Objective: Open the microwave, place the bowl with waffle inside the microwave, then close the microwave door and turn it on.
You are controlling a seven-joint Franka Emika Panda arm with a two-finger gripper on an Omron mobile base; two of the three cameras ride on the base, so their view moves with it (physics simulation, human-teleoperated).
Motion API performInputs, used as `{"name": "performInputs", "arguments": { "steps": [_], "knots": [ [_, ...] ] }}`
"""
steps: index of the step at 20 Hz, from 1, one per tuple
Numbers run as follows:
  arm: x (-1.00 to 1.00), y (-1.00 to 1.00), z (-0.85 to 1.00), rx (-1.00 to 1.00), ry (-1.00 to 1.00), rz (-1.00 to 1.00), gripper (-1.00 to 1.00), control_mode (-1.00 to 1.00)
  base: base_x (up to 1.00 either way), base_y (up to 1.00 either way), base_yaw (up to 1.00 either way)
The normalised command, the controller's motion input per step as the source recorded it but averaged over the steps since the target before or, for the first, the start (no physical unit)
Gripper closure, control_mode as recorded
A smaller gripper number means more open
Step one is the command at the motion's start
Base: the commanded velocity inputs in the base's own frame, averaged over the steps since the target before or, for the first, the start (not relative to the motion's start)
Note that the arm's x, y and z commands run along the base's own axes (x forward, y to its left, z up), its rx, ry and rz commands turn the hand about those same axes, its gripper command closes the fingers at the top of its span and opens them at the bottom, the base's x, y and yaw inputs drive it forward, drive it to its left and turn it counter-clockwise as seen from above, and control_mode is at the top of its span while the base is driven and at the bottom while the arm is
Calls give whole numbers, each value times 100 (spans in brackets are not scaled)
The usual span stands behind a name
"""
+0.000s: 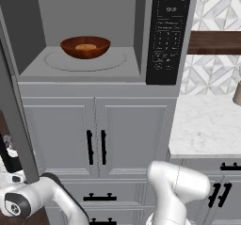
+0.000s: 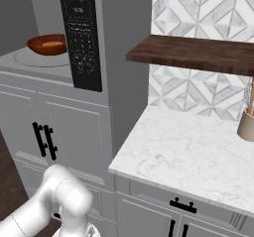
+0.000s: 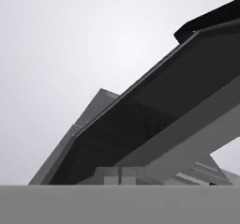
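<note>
Marble counter (image 2: 188, 151), wooden shelf (image 2: 198, 52), bowl (image 1: 85, 46) inside open microwave (image 1: 94, 36), gripper clenched.

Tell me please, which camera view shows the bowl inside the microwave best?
The left base view: the bowl sits whole on the turntable, the waffle visible inside. The right base view shows the bowl partly cut off by the keypad panel. The hand view faces the microwave door.
</note>
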Motion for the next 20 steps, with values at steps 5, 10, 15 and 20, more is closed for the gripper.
{"name": "performInputs", "arguments": {
  "steps": [5, 10, 15, 20],
  "knots": [
    [-12, 21, 16, 1, -13, 0, 100, -100, 0, 0, 0],
    [-9, 21, 27, 2, -13, 0, 100, -100, 0, 0, 0],
    [-21, 7, 33, 10, -11, 0, 100, -100, 0, 0, 0],
    [-41, -11, 32, 28, -3, 6, 100, -100, 0, 0, 0]
  ]
}}
